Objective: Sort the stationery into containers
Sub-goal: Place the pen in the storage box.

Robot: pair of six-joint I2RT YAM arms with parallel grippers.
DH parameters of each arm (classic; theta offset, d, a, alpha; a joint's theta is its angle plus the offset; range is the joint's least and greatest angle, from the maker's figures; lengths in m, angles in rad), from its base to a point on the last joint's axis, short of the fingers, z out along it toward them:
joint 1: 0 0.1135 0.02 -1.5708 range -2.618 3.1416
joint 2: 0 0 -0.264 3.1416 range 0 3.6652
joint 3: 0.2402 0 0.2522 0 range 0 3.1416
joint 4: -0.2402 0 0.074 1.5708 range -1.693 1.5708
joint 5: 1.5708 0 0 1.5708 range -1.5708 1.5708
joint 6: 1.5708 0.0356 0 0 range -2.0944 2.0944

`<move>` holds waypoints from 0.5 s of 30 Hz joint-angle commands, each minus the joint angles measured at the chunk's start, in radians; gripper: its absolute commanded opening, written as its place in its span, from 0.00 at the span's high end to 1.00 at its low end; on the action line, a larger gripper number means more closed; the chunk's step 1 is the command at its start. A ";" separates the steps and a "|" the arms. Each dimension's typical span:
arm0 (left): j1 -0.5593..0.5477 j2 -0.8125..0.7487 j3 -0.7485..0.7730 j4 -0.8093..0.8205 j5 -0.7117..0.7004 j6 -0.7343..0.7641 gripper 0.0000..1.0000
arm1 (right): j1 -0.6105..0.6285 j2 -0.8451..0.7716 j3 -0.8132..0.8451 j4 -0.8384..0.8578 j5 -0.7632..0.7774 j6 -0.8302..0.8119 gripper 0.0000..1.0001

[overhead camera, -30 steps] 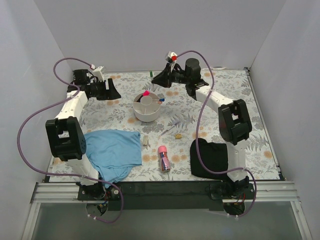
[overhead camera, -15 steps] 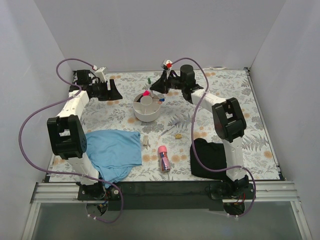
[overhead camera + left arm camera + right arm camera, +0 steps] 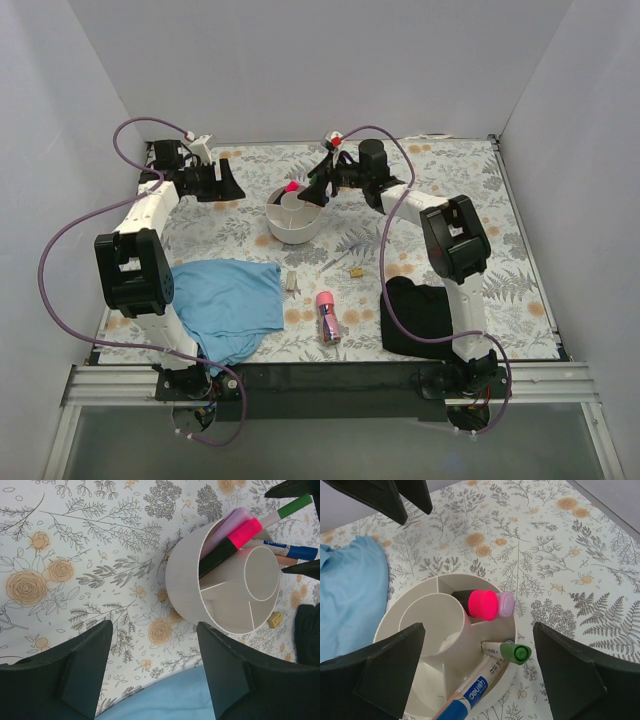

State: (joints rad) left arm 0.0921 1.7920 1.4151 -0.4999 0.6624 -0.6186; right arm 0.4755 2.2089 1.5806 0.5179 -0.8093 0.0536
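The white round organiser stands mid-table. In the right wrist view its outer compartments hold a pink-capped highlighter, a lilac marker, a green-capped pen and a blue pen. My right gripper hangs open right above them, gripping nothing. My left gripper is open to the left of the organiser, over bare table. On the table in front lie a stubby pink tube, a brass piece, a grey piece and a thin pen.
A blue cloth lies crumpled at the near left, and its edge shows under the left gripper. A black cloth lies by the right arm's base. White walls close in the floral table on three sides.
My right gripper came down over the organiser with the green-capped pen and opened; the pen now rests in a compartment. The left arm stayed put.
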 commanded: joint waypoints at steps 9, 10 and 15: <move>-0.026 -0.085 -0.013 0.076 -0.064 0.016 0.32 | -0.054 -0.343 -0.010 -0.226 0.172 -0.281 0.02; -0.040 -0.091 -0.022 0.077 -0.073 0.019 0.32 | -0.058 -0.365 -0.007 -0.324 0.183 -0.329 0.02; -0.058 -0.114 -0.146 0.119 -0.011 -0.010 0.35 | -0.060 -0.463 -0.002 -0.792 0.223 -0.713 0.02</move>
State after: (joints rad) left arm 0.0555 1.7554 1.3540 -0.4229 0.6212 -0.6189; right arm 0.4122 1.8091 1.5669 0.1226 -0.6453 -0.3256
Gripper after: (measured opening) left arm 0.658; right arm 0.984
